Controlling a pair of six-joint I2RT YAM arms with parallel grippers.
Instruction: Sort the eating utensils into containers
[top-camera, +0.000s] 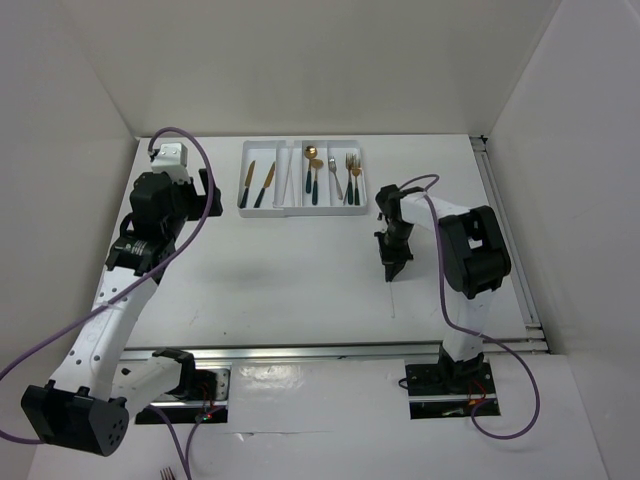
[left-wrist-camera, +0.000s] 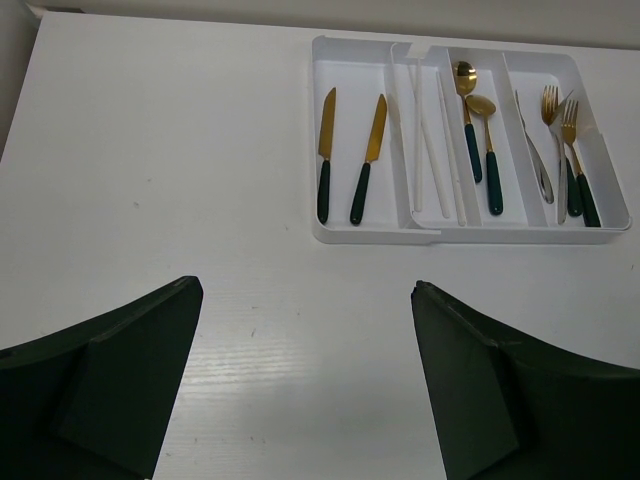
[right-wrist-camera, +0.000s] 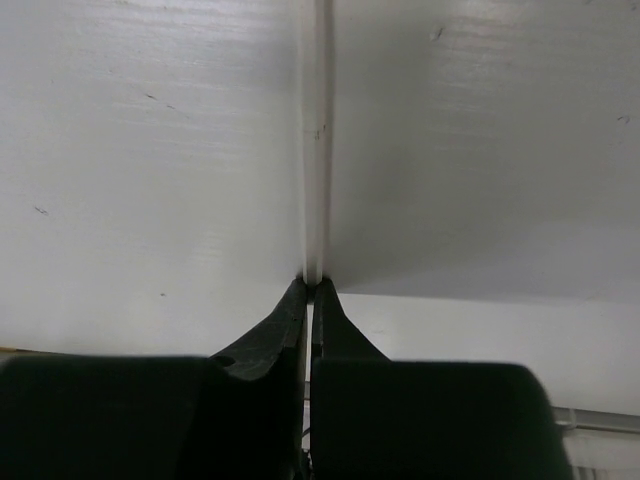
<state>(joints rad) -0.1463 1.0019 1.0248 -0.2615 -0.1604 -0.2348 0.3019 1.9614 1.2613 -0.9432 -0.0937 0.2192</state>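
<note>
Three white walls (top-camera: 300, 60) rnd white table (top-camera: 300, 275) w/ tray (top-camera: 300, 213).

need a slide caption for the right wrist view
Right claw shut on a thin pale stick, white table beyond.

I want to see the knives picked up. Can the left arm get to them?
Probably yes. The left gripper is open and empty, and nothing lies between it and the knives, which lie uncovered in the end compartment of the tray.
</note>
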